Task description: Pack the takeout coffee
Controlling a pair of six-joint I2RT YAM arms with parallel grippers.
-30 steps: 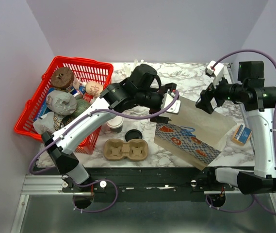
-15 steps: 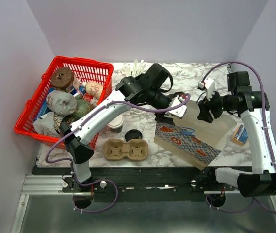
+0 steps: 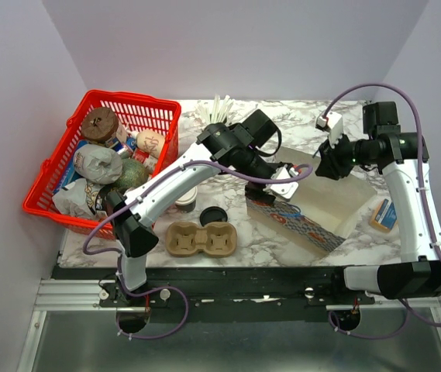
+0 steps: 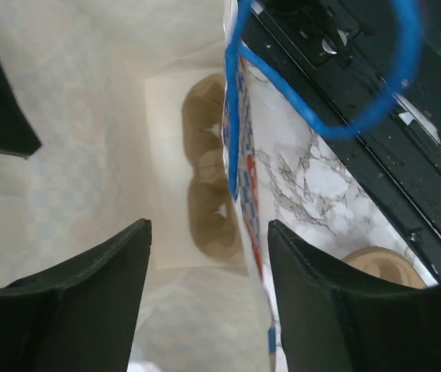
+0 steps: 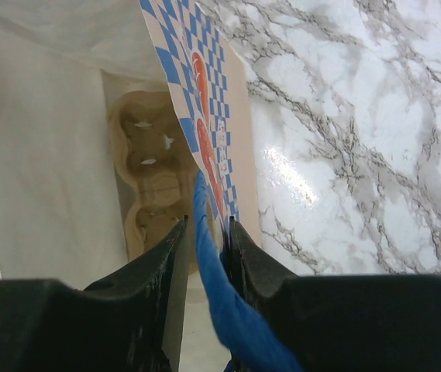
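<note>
At the far left a red plastic basket (image 3: 49, 170) with open lattice walls is piled with wrapped and round groceries. Just to its right, on the white grey-veined marble surface (image 3: 298, 116), stands the takeout coffee (image 3: 184, 203), a small pale cup largely hidden under the left arm's white forearm. Near it lie a round black lid (image 3: 213, 215) and, towards the front edge, a tan moulded-pulp cup carrier (image 3: 204, 239) with two round wells. A bundle of thin white sticks (image 3: 220, 107) sits at the back.

The paper bag (image 3: 321, 213) stands upright mid-surface, kraft brown with a blue-checked, orange-printed panel. The left gripper (image 4: 208, 232) is wide open at its mouth, one finger inside and one outside, the printed wall and a blue handle loop running between them. A tan moulded shape shows at the bag's far end; whether it is inside or seen through the pale paper I cannot tell.

The right gripper (image 5: 207, 225) is closed narrow on the blue handle (image 5: 212, 294) at the opposite lip. Farthest right, a small blue and orange carton (image 3: 384, 215) lies just beside the bag.
</note>
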